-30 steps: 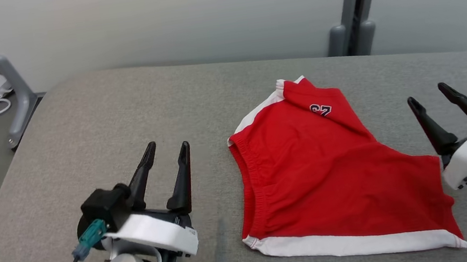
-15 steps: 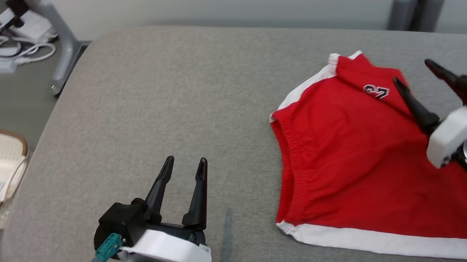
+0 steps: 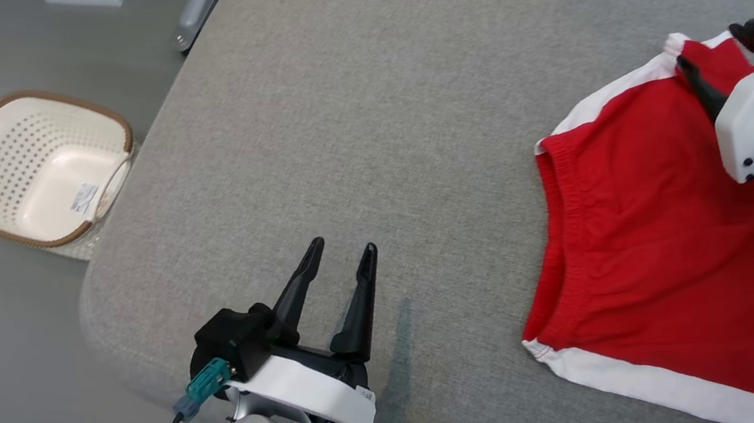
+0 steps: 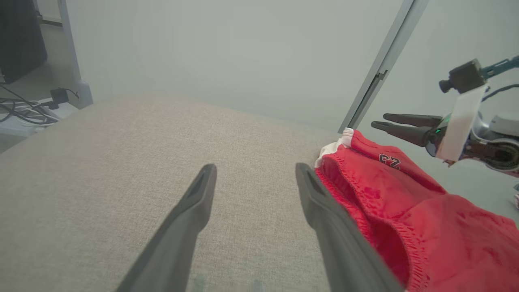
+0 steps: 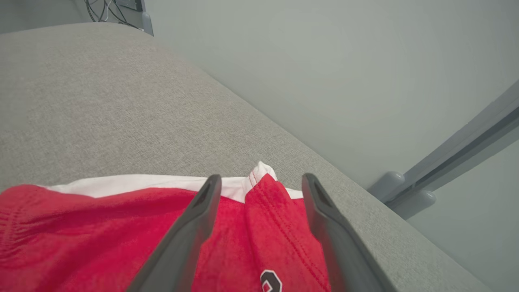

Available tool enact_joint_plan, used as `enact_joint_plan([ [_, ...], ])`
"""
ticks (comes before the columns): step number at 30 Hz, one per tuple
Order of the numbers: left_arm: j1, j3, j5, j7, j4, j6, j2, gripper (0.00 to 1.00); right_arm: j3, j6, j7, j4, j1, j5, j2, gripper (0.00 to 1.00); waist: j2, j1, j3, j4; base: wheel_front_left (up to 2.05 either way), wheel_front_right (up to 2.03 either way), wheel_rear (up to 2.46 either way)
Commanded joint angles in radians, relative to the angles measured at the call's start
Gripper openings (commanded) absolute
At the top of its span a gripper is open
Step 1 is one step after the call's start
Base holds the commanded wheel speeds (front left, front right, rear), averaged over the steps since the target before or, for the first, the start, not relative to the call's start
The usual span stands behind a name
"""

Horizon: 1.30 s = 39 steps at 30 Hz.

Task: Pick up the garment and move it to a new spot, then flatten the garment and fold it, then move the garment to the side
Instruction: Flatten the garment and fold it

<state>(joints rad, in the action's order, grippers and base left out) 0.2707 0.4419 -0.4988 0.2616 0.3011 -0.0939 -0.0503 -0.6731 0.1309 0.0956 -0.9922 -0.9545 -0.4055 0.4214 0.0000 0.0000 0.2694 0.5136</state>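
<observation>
Near the table's (image 3: 369, 96) far edge, right gripper (image 5: 260, 178) jaws gape empty above the garment (image 5: 101, 227) corner, apparently for pickup; left gripper (image 3: 344, 246) open, idle.

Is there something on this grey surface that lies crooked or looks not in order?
Yes. The red shorts with white trim do not lie flat on the grey padded surface. Their far corner is folded over onto the cloth, with the number patch facing up.
</observation>
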Motion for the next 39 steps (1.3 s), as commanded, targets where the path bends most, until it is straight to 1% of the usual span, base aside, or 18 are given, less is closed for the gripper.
enact_joint_plan([
  [1,0.019,0.008,-0.009,0.004,-0.002,0.006,-0.002,1.0,-0.014,0.0,-0.011,-0.02,-0.021,-0.015,0.012,1.0,0.0,0.0,0.028,0.031,0.0,0.0,0.0],
  [6,0.031,0.028,-0.046,0.004,-0.02,0.017,-0.002,1.0,-0.092,0.0,-0.061,-0.084,-0.102,-0.06,0.022,1.0,0.0,0.0,0.067,0.048,0.0,0.0,0.0],
  [7,0.038,0.033,-0.066,0.004,-0.034,0.023,-0.003,1.0,-0.148,0.0,-0.093,-0.116,-0.148,-0.102,0.028,1.0,0.0,0.0,0.091,0.053,0.0,0.0,0.0],
  [9,0.039,0.033,-0.067,0.004,-0.036,0.024,-0.002,1.0,-0.158,0.0,-0.096,-0.12,-0.155,-0.112,0.03,1.0,0.0,0.0,0.093,0.053,0.0,0.0,0.0],
  [10,0.039,0.033,-0.067,0.004,-0.036,0.024,-0.002,1.0,-0.168,0.0,-0.102,-0.123,-0.161,-0.121,0.032,0.87,0.0,0.0,0.096,0.054,0.0,0.0,0.0],
  [11,0.038,0.033,-0.068,0.004,-0.037,0.025,-0.002,1.0,-0.176,0.0,-0.104,-0.124,-0.165,-0.129,0.034,0.4,0.0,0.0,0.097,0.054,0.0,0.0,0.0],
  [12,0.038,0.033,-0.068,0.004,-0.036,0.026,-0.002,1.0,-0.185,0.0,-0.101,-0.126,-0.168,-0.139,0.036,0.0,0.0,0.0,0.098,0.054,0.0,0.0,0.0],
  [19,0.036,0.036,-0.069,0.004,-0.025,0.029,-0.002,1.0,-0.196,0.0,-0.05,-0.175,-0.178,-0.19,0.054,0.0,0.0,0.0,0.082,0.05,0.0,0.0,0.0],
  [26,0.045,0.052,-0.066,0.004,-0.015,0.018,-0.002,1.0,-0.144,0.0,0.01,-0.277,-0.201,-0.188,0.078,0.0,0.0,0.0,0.065,0.041,0.0,0.0,0.0],
  [30,0.048,0.058,-0.068,0.004,-0.016,0.016,-0.003,1.0,-0.08,0.0,0.017,-0.297,-0.217,-0.174,0.102,0.0,0.0,0.0,0.068,0.036,0.0,0.0,0.0],
  [33,0.049,0.061,-0.069,0.004,-0.017,0.013,-0.002,1.0,-0.011,0.0,-0.024,-0.3,-0.202,-0.146,0.152,0.0,0.0,0.0,0.072,0.036,0.0,0.0,0.0],
  [39,0.05,0.062,-0.068,0.004,-0.009,0.01,-0.003,1.0,0.158,0.0,-0.092,-0.298,-0.165,-0.028,0.201,0.0,0.0,0.0,0.075,0.044,0.0,0.0,0.0],
])
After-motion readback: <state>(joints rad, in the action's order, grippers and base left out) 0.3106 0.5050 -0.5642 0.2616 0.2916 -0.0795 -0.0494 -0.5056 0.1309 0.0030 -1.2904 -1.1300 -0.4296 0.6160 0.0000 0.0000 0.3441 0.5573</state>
